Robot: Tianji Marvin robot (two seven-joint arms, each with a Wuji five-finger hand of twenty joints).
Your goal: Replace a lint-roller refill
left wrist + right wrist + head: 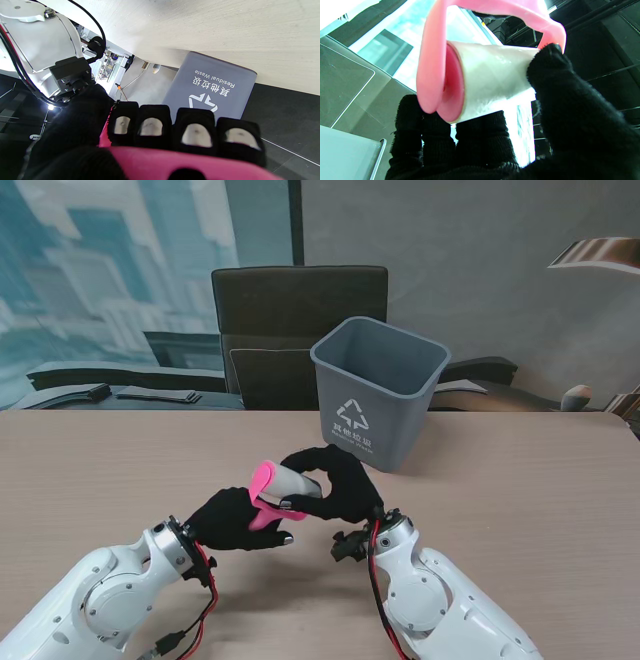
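Above the table's middle, near the grey waste bin, your left hand clamps the pink lint-roller handle while your right hand wraps thumb and fingers around the white refill roll. You look mid-removal: next, slide it off the spindle. Whether it has loosened stays hidden.

Beside the bin, the left robot hand covers only one end of the pink handle, and the right robot hand hides the far end of the white roll. In the left wrist view the handle runs off the picture's edge, and the bin is partly hidden behind the fingers.
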